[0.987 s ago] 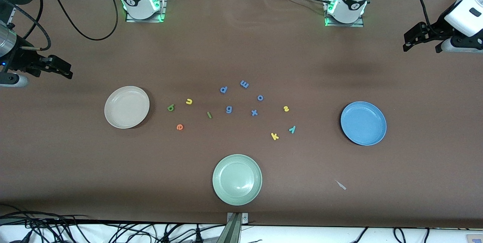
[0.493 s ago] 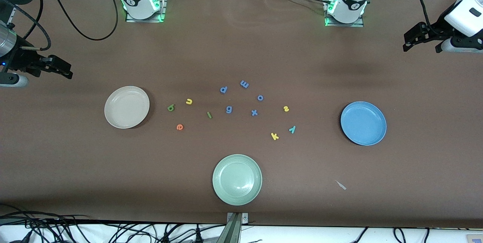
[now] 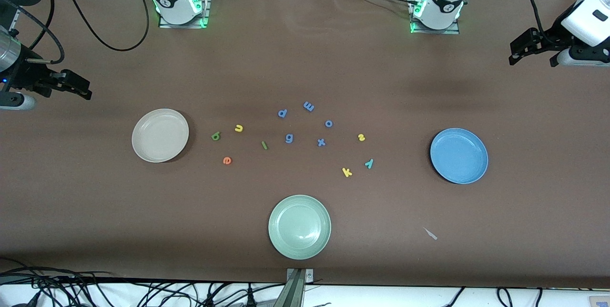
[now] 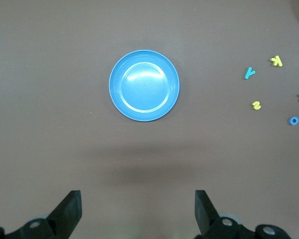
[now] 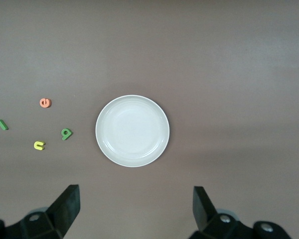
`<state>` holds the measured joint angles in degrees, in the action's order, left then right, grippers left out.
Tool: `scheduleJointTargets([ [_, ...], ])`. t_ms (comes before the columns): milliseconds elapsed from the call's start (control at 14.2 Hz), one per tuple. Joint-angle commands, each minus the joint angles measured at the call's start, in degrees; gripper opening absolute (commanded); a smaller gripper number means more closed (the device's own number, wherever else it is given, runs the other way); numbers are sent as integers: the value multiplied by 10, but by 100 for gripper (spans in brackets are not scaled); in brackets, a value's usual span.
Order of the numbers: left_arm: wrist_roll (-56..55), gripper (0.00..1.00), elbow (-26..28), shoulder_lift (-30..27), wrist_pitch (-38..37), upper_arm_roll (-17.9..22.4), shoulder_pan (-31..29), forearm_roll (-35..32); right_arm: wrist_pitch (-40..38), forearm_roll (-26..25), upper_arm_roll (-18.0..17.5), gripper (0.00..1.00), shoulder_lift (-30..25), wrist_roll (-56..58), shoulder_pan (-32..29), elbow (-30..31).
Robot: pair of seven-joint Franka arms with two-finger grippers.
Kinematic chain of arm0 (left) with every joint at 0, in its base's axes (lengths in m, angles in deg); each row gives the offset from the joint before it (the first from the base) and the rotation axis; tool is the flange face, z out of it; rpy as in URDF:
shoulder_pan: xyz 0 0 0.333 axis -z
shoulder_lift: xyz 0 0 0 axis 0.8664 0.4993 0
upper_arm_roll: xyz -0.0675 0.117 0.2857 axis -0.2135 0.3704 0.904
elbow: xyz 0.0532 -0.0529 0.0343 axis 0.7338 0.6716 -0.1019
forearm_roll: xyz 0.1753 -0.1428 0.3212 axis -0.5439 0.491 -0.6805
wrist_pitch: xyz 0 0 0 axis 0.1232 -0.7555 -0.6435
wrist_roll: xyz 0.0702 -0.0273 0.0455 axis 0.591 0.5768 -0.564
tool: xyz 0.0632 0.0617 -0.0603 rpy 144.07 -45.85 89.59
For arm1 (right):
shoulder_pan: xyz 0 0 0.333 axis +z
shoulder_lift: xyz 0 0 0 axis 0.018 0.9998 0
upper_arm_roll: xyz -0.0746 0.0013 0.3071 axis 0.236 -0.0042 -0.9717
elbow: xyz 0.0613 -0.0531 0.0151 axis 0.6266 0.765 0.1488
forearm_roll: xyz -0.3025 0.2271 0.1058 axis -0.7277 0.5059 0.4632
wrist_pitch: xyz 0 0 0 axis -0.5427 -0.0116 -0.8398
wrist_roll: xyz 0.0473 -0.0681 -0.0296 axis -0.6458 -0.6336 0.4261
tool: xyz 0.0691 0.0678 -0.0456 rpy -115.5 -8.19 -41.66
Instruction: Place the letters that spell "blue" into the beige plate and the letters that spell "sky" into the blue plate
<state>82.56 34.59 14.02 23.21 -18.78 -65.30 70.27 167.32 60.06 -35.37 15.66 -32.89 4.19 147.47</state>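
Observation:
The beige plate (image 3: 143,147) (image 5: 132,130) lies toward the right arm's end of the table. Beside it are the dark green b (image 3: 215,136) (image 5: 66,133), yellow u (image 3: 238,128), green l (image 3: 264,145) and orange e (image 3: 227,160). The blue plate (image 3: 459,156) (image 4: 144,85) lies toward the left arm's end, with the yellow s (image 3: 361,137), yellow k (image 3: 347,171) and teal y (image 3: 369,163) beside it. Both plates hold nothing. My right gripper (image 3: 82,87) (image 5: 134,206) hangs open and waits high over its end of the table. My left gripper (image 3: 531,58) (image 4: 138,209) does the same at its end.
Periwinkle letters p (image 3: 282,113), m (image 3: 308,106), o (image 3: 329,123), g (image 3: 289,138) and x (image 3: 321,142) lie between the two letter groups. A pale green plate (image 3: 299,227) sits nearer the front camera. A small pale scrap (image 3: 430,233) lies beside it.

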Motion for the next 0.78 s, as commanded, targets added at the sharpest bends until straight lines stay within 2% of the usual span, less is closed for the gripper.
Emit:
scheduleJointTargets([
  [0,4,100,-19,8,-17,-1,2,-10,-7,10,-5,100,5,-4,-3,-12],
  [705,0,100,-21,18,-13,-15,9,-9,-6,10,-5,100,5,0,-4,-12],
])
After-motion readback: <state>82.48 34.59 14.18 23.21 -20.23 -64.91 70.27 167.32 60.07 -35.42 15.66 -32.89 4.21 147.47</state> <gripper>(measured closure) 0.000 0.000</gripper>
